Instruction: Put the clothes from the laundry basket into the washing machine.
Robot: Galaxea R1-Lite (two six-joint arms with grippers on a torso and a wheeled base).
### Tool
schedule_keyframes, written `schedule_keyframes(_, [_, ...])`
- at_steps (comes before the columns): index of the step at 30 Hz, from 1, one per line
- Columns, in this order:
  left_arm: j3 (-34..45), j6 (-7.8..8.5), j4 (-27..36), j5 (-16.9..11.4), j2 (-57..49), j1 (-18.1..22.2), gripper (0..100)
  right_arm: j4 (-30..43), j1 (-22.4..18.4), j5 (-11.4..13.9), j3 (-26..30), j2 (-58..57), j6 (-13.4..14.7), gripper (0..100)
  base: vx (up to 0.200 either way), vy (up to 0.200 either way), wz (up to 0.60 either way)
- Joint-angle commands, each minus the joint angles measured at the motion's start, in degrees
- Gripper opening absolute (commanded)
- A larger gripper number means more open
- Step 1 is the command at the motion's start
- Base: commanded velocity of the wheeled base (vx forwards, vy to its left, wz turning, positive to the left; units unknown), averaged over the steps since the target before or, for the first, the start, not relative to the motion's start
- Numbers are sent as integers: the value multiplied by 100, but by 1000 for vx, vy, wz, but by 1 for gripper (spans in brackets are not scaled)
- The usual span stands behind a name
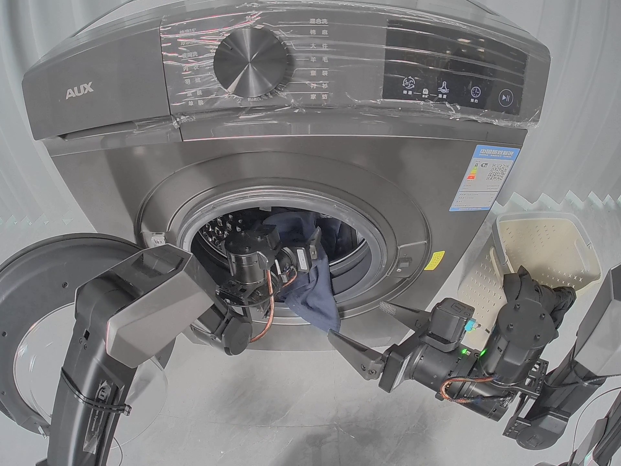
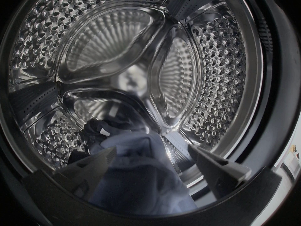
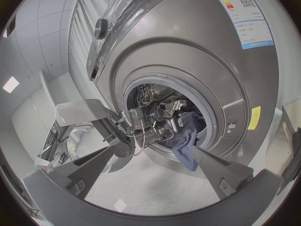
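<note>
Judging the task nearly done: dark blue garment (image 1: 315,296) lies in the washing machine (image 1: 414,182) mouth, one end not yet in and hanging outside, left tool (image 2: 152,148) spread wide over it gripping nothing, right tool (image 1: 354,318) open, empty, black clothing still hanging over the laundry basket's edge.

The washing machine (image 1: 362,169) was silver-grey, bearing a blue-and-white label (image 1: 485,177) and a small yellow sticker (image 1: 434,260). Its drum (image 2: 219,63) was bright steel, embossed throughout with a dimpled pattern. The garment (image 1: 315,296) was plain navy blue. The laundry basket (image 1: 550,247) was cream, perforated in regular rows.
</note>
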Motion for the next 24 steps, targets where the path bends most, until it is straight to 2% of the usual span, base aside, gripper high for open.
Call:
schedule_keyframes(1, [700,-19,86,-135,-440,-184,100,-4,3,-1,-6,-5,-1,100,0,0,0])
schedule_keyframes(3, [1175,-28,174,-320,-633,-307,100,-4,-6,8,-15,-14,-1,100,0,0,0])
schedule_keyframes(7, [1597,42,191,-355,-660,-386,100,-4,-6,8,-41,-31,-10,100,0,0,0])
schedule_keyframes(10, [1676,69,191,-355,-580,-404,100,-4,-6,8,-41,-31,-10,100,0,0,0])
schedule_keyframes(15, [1614,236,182,-355,-282,-351,100,-4,-23,8,-59,-40,-10,100,0,0,0])
schedule_keyframes(19, [1509,288,165,-346,-132,-325,100,-4,-32,8,-85,-40,-1,100,0,0,0])
schedule_keyframes(20, [1465,306,138,-328,-71,-316,0,-4,-32,8,-85,-40,-1,100,0,0,0])
schedule_keyframes(24, [1412,350,130,-346,-18,-289,0,-4,-41,8,-129,-49,-1,100,0,0,0])
